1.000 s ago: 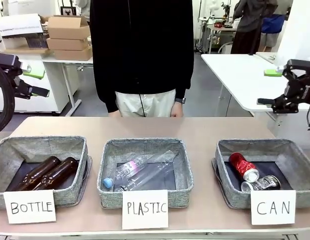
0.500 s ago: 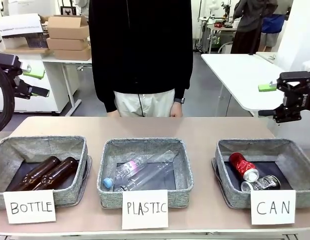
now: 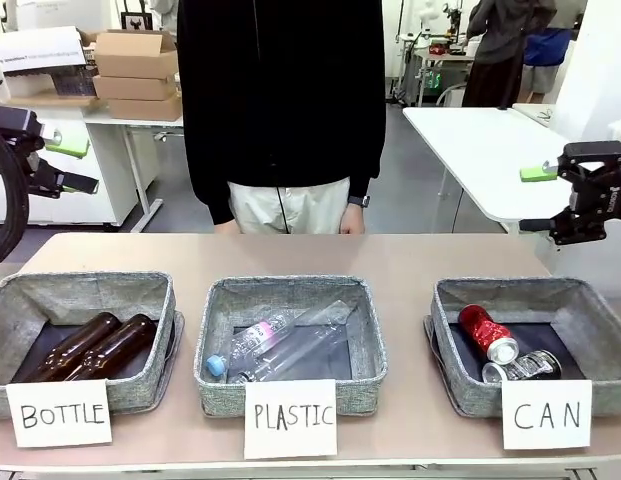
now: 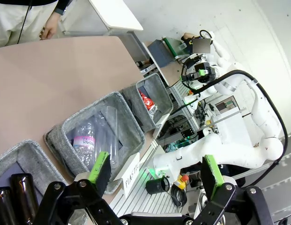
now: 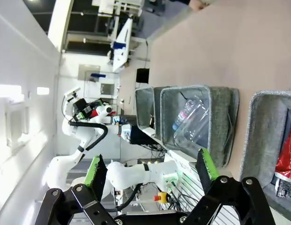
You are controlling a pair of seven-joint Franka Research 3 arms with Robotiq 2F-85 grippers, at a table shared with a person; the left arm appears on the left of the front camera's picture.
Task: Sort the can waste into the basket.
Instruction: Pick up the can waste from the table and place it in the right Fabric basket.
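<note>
Tabletop (image 3: 410, 255) is carrying three grey baskets in a row near the front edge; a person (image 3: 282, 110) is standing at the far side. The CAN basket (image 3: 580, 300) is sitting at the right, fronted by its white card (image 3: 547, 414). Both pieces of can waste are lying on their sides inside it: red can (image 3: 488, 333) toward the left-middle, black can (image 3: 523, 367) nearer the card, the two looking close to touching. Red one is showing white lettering and a silver end; black one is showing silver-white print, no dents readable. Sorting is looking complete.

Right end effector (image 3: 560, 200) is hanging above the far right tabletop edge, fingers spread, carrying nothing. Left end effector (image 3: 75, 166) is hanging at the far left, also spread and empty.

Risk, as a judgement: little left. An arm dropping back toward the basket could be clipping its soft rim and shifting it. The cans, being round, could roll on the dark floor if bumped.
</note>
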